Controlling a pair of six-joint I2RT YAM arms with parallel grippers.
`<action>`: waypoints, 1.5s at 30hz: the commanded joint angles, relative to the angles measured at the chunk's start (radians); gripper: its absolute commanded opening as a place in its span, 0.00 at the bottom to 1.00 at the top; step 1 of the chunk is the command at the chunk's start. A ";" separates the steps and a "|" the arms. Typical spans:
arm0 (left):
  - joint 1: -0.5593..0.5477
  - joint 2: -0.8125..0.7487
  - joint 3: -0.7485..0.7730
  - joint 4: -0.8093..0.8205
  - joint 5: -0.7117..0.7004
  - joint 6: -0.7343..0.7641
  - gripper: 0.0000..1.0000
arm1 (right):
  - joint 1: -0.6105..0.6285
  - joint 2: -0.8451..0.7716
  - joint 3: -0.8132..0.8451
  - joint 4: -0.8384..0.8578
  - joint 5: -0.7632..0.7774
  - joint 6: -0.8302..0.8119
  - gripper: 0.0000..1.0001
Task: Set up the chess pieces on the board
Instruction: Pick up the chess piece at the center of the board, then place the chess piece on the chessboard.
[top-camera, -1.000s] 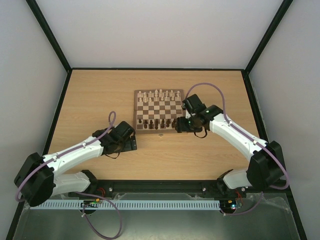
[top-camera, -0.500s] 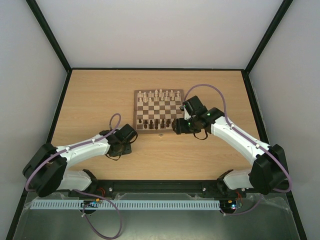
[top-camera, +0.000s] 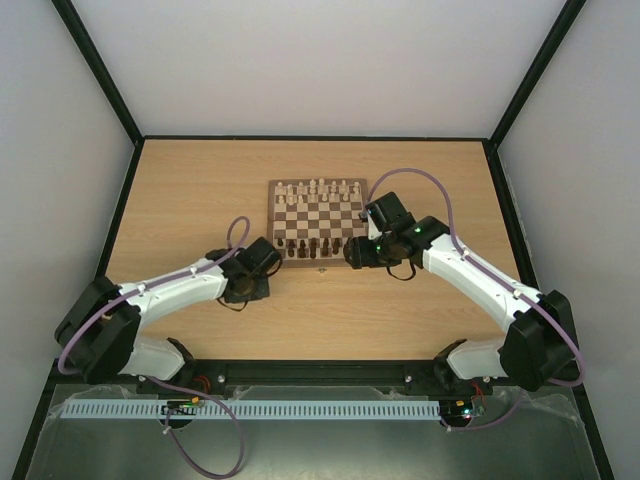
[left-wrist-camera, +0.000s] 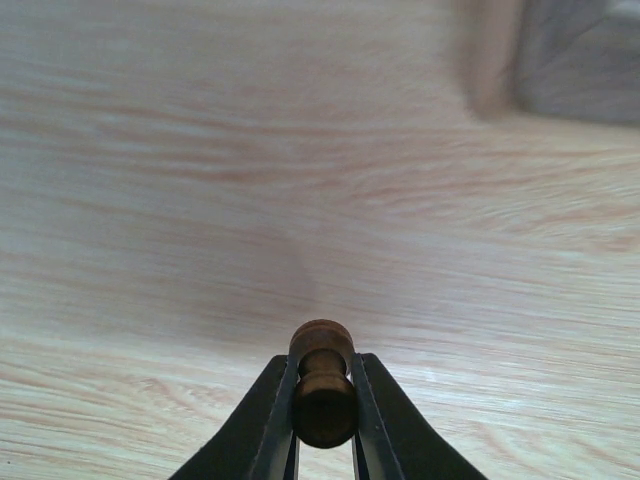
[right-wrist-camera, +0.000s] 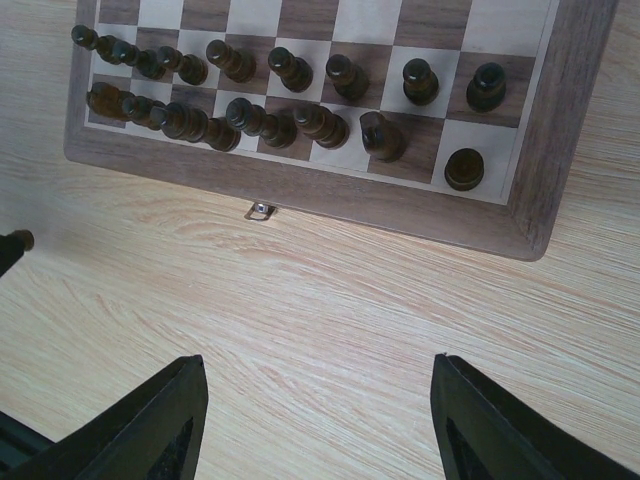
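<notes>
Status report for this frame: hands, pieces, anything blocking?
Left hand shut on dark chess piece, over tabletop. Right hand open, empty, just off board's near edge. Nothing in the way.

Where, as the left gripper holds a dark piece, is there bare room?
Bare: the middle rows of the board, between cream pieces and dark pieces, and the tabletop along its near edge. Crowded: the two rows at each end.

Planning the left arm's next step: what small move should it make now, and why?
Probably lift straight up a little. The left claw is shut on a dark chess piece low at the tabletop, and the board where it belongs lies off to its right.
</notes>
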 joint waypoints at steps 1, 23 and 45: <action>0.009 0.045 0.141 -0.070 -0.014 0.066 0.07 | 0.007 -0.023 -0.014 -0.014 -0.006 -0.014 0.62; 0.066 0.421 0.554 -0.101 0.039 0.279 0.11 | 0.008 -0.022 -0.015 -0.016 0.015 -0.014 0.61; 0.087 0.467 0.540 -0.052 0.071 0.292 0.12 | 0.008 -0.012 -0.019 -0.014 0.015 -0.015 0.62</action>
